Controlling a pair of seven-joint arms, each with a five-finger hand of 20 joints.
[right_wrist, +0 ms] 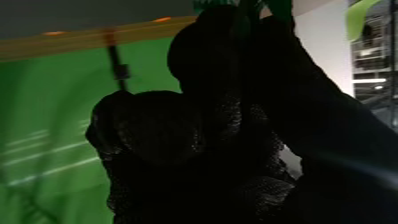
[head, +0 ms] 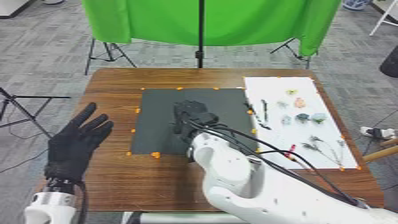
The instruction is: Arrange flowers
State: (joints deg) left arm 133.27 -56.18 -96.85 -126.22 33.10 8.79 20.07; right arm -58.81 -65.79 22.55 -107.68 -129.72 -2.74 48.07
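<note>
Placing a green leafy sprig [right_wrist: 280, 7] on the dark grey mat [head: 160, 135] appears under way; the black-gloved right hand [head: 197, 111], mid-frame, pinches it and should next lower and release it. Small pastel flowers [head: 299, 103] lie centre-right; the black-gloved left hand [head: 75, 142], centre-left, has fingers extended.

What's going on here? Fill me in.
The robot is partway through arranging flowers. Its right hand is over the dark mat, with a green piece apparently pinched at its fingertips; which plant it belongs to I can't tell. Its left hand is open, off to the mat's left. Small flowers and thin sprigs lie on the white sheet to the mat's right.
</note>
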